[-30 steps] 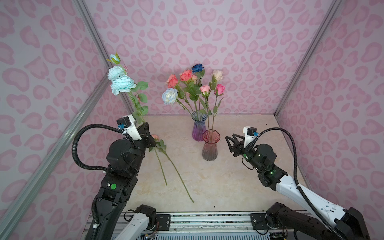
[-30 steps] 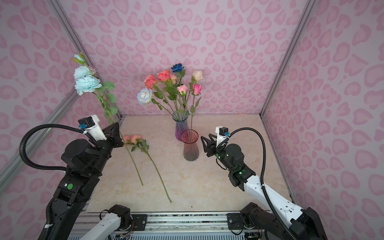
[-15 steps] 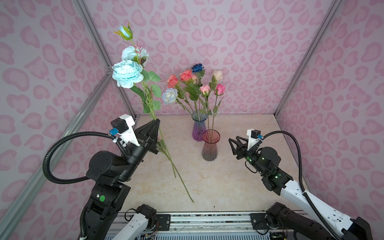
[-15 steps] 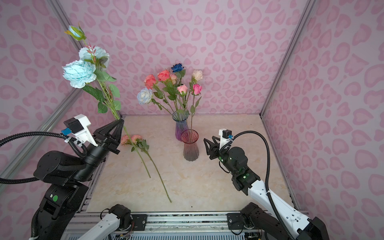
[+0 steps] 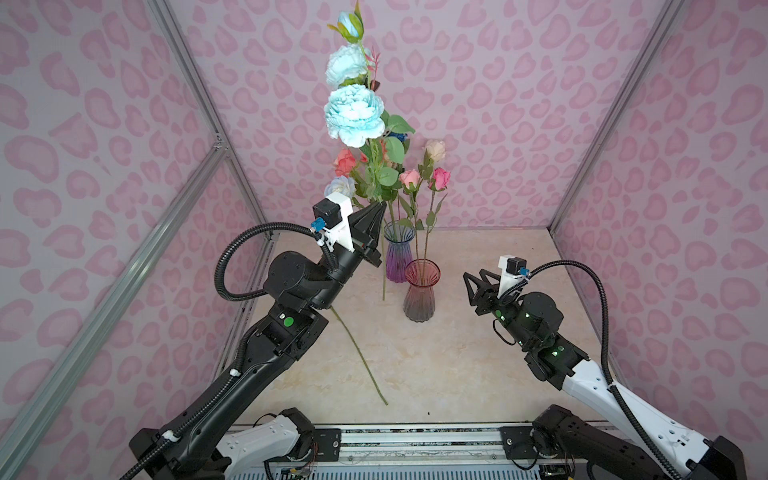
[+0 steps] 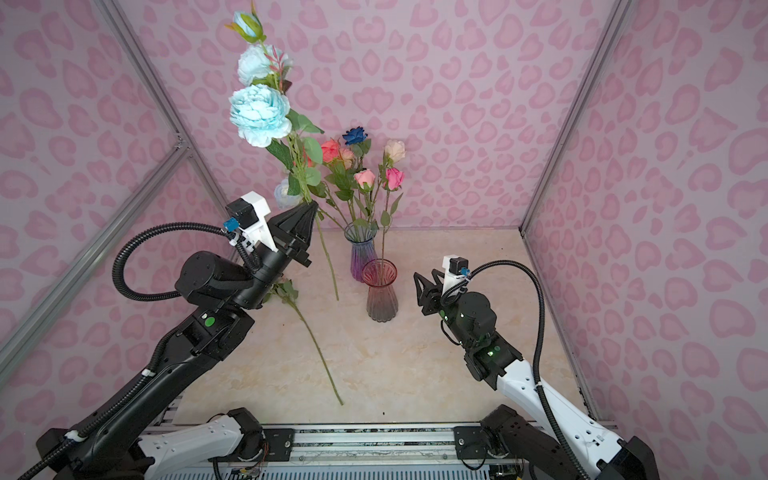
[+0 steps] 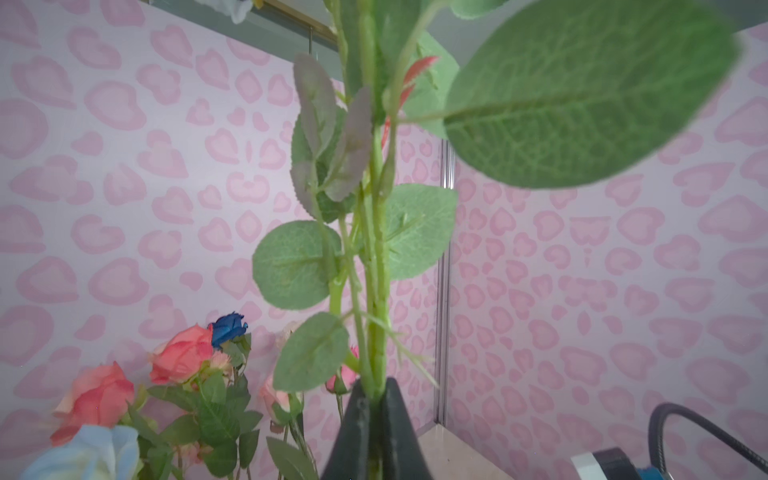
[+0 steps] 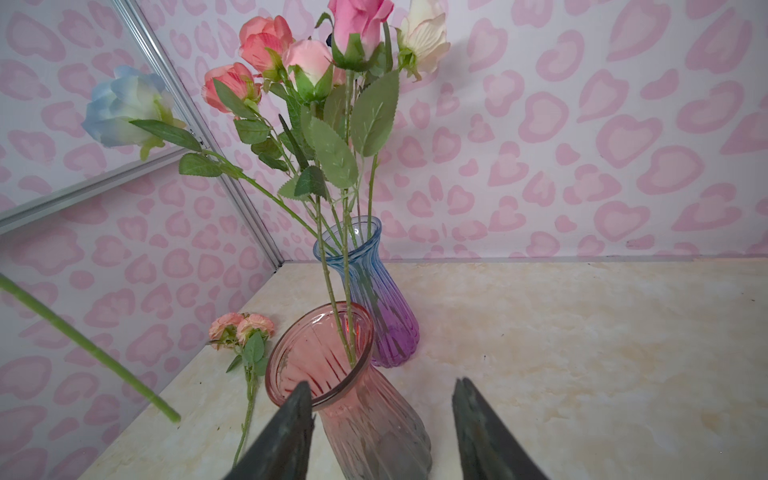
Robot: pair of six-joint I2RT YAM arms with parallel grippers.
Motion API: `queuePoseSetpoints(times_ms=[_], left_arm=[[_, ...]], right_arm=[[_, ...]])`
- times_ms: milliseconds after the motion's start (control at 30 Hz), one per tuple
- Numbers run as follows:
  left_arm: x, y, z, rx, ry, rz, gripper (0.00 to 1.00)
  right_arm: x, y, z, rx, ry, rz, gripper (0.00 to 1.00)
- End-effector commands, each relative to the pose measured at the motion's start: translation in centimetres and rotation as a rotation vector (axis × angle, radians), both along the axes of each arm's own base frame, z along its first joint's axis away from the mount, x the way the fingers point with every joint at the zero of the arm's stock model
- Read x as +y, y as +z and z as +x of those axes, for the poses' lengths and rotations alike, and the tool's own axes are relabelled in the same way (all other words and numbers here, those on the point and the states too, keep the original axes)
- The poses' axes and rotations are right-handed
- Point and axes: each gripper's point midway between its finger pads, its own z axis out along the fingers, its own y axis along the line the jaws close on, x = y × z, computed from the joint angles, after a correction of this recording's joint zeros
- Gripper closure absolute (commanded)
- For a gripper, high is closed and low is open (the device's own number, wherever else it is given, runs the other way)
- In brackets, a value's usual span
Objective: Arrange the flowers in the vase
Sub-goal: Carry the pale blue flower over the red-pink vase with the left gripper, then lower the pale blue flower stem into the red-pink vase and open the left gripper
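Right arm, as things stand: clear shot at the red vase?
Probably yes: the right gripper is open and faces the red vase, with only bare table between them.

A cream, marbled tabletop (image 5: 457, 365) carries three things. Seen from above, two ribbed glass vases stand upright toward its 12 o'clock side. One is a blue-to-purple vase (image 5: 398, 257). The other is a pink vase (image 5: 420, 295), just beside it at 5 o'clock. A loose flower stem (image 8: 243, 326) with two small peach blooms lies flat on the surface. Its blooms point toward 11 o'clock and its cut end toward 6 o'clock.
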Motion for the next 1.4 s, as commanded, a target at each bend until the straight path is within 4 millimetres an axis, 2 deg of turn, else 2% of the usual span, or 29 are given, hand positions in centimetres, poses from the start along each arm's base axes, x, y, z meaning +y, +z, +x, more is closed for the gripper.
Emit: queuePoseSetpoints(times_ms=[0,33,100,300,467,633,800,900,1067,1200,1367], left_arm=[[0.6,4.6,-0.9,-0.125,-0.021,-0.134,0.97],[0.4,5.3,-0.9,-0.135,-0.034,-0.151,0.97],[-0.5,5.3,0.0,-0.129,-0.052,-0.167,0.97],[-2.9,3.9,2.5,-0.093,-0.089,-0.204,0.97],[-5.5,1.4,4.8,-0.059,-0.072,-0.149,0.97],[-6.9,-1.4,7.2,-0.010,-0.028,-0.095,0.97],[-8.2,-5.6,8.4,0.056,-0.001,-0.021,0.97],[-8.9,-10.3,9.7,0.141,0.023,0.050,0.97],[-9.8,-16.6,10.2,0.246,0.035,0.156,0.97],[-10.5,-19.2,10.5,0.311,0.030,0.229,0.87],[-10.9,-20.6,10.4,0.347,0.016,0.263,0.80]], right_arm=[[-0.4,0.1,0.2,-0.004,-0.019,-0.019,0.45],[-0.4,0.1,0.2,-0.006,-0.020,-0.020,0.45],[-0.4,0.2,0.3,-0.010,-0.021,-0.018,0.45],[-0.6,0.0,0.5,-0.010,-0.024,-0.018,0.45],[-1.4,-0.6,0.8,-0.013,-0.046,-0.009,0.45],[-1.3,-1.2,0.8,-0.006,-0.028,0.022,0.45],[-1.3,-1.9,0.7,0.001,-0.024,0.022,0.45],[-1.3,-2.1,0.5,0.000,-0.021,0.025,0.45],[-1.1,-2.0,0.4,-0.008,-0.004,-0.004,0.45],[-1.2,-2.0,0.4,-0.005,-0.009,0.005,0.45],[-1.0,-2.3,0.4,0.004,0.000,0.011,0.45]])
